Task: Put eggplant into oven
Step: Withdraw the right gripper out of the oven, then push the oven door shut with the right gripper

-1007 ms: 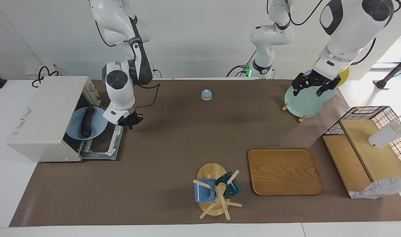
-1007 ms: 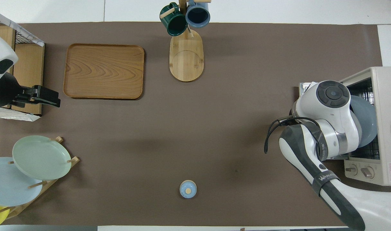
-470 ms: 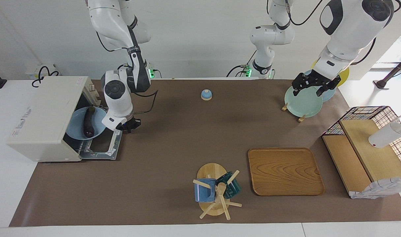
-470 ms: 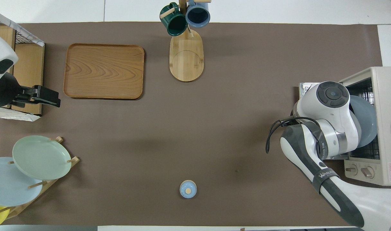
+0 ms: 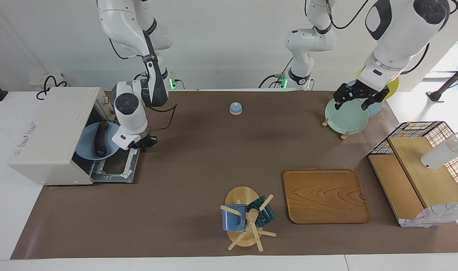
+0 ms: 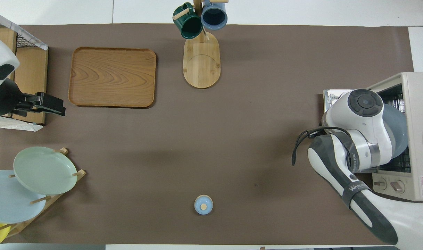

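while the oven door lies flat on the mat, the scene reads so:
table mat (image 5: pixel 199 162): brown, spanning the whole work surface under both claws
oven (image 5: pixel 48 135): cream-white box at the right arm's end of the table, its dropped door (image 5: pixel 118 165) directly under the right gripper
wooden tray (image 5: pixel 325 195): flat on the mat, farther from the robots than the left gripper
wire basket shelf (image 5: pixel 420 169): at the left arm's end of the table, just beside the left gripper in the overhead view
blue plate (image 5: pixel 87 145): half inside the oven mouth, its rim just beside the right gripper
plate rack (image 5: pixel 347 116): pale green plate leaning in it, under the left gripper in the facing view
mug tree (image 5: pixel 246 218): blue and green mugs hung on it, well apart from both claws
eggplant (image 5: pixel 100 138): dark and glossy, lying on the blue plate in the oven opening, just beside the right gripper, not held
right gripper (image 5: pixel 144 144): fingertips together, empty, low over the door's edge
left gripper (image 5: pixel 358 98): fingers spread apart, empty, waiting
bell (image 5: pixel 235 108): small blue dome between the two arms
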You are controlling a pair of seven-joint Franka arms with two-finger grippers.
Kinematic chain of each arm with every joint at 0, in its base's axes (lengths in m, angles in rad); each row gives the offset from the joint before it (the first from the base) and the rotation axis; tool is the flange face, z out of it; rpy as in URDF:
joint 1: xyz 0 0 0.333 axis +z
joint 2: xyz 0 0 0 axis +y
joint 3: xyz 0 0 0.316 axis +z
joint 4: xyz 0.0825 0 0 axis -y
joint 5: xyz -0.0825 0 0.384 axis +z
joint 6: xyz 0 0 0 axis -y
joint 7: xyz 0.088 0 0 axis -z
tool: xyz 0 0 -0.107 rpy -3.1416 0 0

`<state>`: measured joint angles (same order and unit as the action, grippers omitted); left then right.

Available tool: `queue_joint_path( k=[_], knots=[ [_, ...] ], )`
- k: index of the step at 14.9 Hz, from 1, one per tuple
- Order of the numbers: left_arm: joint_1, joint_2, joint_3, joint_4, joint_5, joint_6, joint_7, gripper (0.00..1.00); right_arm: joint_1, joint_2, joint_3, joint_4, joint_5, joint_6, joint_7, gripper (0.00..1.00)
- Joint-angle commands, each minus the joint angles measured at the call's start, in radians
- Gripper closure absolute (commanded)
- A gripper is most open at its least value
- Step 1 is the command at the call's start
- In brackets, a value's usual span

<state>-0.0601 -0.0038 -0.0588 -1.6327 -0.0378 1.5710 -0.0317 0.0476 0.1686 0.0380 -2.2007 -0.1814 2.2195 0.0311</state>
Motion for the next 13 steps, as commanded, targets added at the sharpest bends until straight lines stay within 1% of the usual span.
queue_joint_path(
  k=[1, 3, 4, 8, 11, 13],
  knots=[
    [-0.004, -0.002, 0.005, 0.011, 0.019, -0.014, 0.003, 0.0, -0.014, -0.004, 0.005, -0.011, -0.05, 0.016, -0.014, 1.0],
    [-0.004, -0.002, 0.005, 0.011, 0.019, -0.014, 0.001, 0.0, -0.015, -0.004, 0.006, 0.009, -0.15, -0.004, -0.043, 1.0],
    [-0.004, -0.002, 0.005, 0.011, 0.019, -0.014, 0.001, 0.0, -0.015, -0.004, 0.006, 0.034, -0.158, -0.029, -0.068, 1.0],
    [-0.004, -0.002, 0.005, 0.011, 0.019, -0.014, 0.001, 0.0, -0.018, -0.009, 0.006, 0.18, -0.156, -0.21, -0.164, 1.0],
    [-0.004, -0.002, 0.005, 0.011, 0.019, -0.012, 0.001, 0.0, -0.032, -0.034, 0.006, 0.252, -0.144, -0.318, -0.206, 1.0],
    [-0.004, -0.002, 0.005, 0.011, 0.019, -0.014, 0.001, 0.0, -0.055, -0.063, 0.005, 0.265, -0.138, -0.357, -0.244, 1.0]
  ],
)
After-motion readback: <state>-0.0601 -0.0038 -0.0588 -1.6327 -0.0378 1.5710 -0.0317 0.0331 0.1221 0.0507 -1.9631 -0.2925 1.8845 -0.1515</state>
